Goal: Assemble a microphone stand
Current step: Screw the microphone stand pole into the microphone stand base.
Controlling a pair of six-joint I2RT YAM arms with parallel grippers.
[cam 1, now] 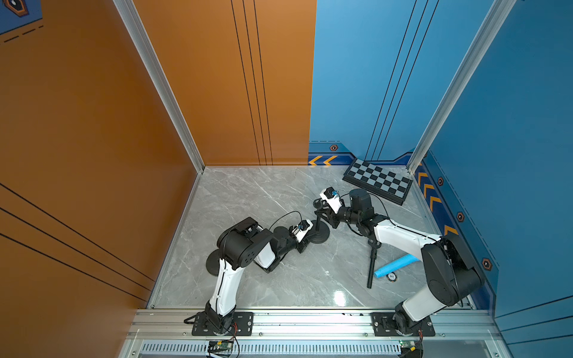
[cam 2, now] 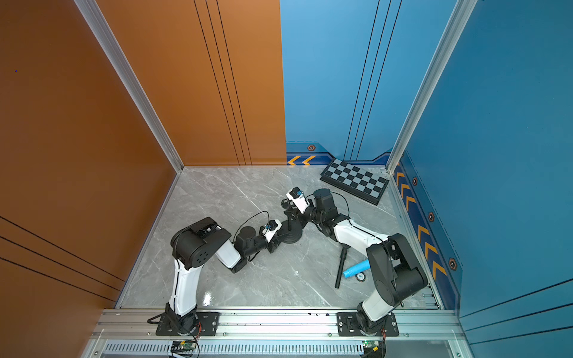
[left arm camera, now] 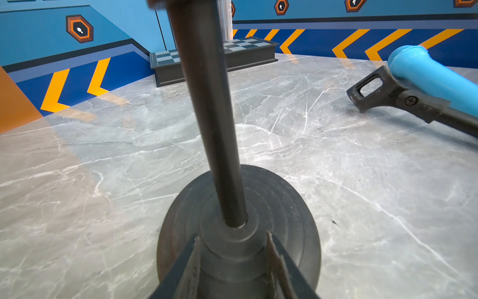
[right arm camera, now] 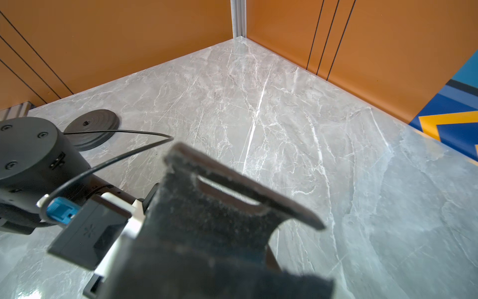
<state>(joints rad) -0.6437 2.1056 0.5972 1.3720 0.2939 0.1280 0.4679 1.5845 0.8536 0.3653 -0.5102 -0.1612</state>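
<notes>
Grey marble counter (cam 1: 279, 279), orange wall (cam 1: 93, 124) and blue wall (cam 1: 356, 77) around it; left pincer (left arm camera: 232, 236) part open over the stand base (left arm camera: 284, 202), blurred clip (right arm camera: 207, 220) blocks the right pincer (cam 1: 322, 214), grip unreadable.

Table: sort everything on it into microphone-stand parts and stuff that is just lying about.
For the job: round base, upright pole in it, loose pole, second base, blue microphone.
Lying about: chessboard, small round disc beside the microphone.
</notes>
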